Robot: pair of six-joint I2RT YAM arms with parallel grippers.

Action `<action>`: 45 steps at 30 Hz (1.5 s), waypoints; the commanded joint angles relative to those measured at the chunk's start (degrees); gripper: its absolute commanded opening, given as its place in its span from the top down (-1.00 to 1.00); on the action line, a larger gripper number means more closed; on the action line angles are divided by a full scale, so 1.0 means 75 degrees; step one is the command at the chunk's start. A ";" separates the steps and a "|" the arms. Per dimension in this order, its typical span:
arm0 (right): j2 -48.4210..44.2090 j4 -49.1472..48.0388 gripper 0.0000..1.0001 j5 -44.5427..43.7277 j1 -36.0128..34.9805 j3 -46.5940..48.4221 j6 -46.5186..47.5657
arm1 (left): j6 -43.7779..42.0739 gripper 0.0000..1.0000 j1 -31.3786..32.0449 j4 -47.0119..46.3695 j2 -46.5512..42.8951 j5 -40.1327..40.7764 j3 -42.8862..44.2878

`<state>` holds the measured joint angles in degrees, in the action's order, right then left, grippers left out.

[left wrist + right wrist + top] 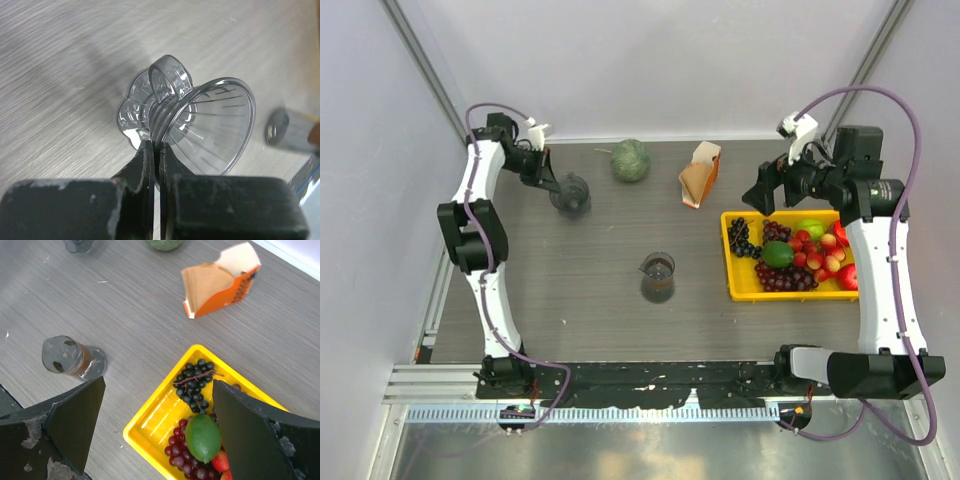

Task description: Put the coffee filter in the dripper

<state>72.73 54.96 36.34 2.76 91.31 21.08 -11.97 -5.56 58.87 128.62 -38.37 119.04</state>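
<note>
The dripper (pixel 210 130) hangs far left above the counter (pixel 570 300) — the left fingers (pixel 146 165) pinch its rim by the handle. No loose coffee filter shows, I think, only brown papers in the pack (pixel 220 285). The right fingers (pixel 75 415) are spread wide — next they must pull one paper out.

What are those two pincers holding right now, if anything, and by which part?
The left pincer pinches the dripper by its thin wall at the rim. The right pincer is open and holds nothing.
</note>
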 commanded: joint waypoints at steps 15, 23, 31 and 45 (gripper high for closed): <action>-0.0674 -0.1995 -0.84 0.0301 -0.3707 -0.1345 0.4360 | -0.7006 1.00 0.2838 0.5276 -0.3015 -0.1153 -0.0673; -0.0194 -0.3343 -0.46 0.0779 -0.4059 -0.1523 0.4221 | -0.7580 1.00 0.3354 0.5287 -0.3637 -0.1564 -0.0838; 0.0591 -0.3391 -0.43 0.1377 -0.4470 -0.1241 0.3811 | -0.8119 1.00 0.3753 0.5275 -0.3918 -0.1516 -0.0779; 0.1072 -0.3637 -0.33 0.1565 -0.4763 -0.1030 0.3833 | -0.8459 1.00 0.4058 0.5276 -0.4223 -0.1552 -0.0790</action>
<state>80.93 29.52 46.26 -31.66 81.12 49.17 -74.04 24.36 77.25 100.31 -47.33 112.25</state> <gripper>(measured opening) 0.673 0.036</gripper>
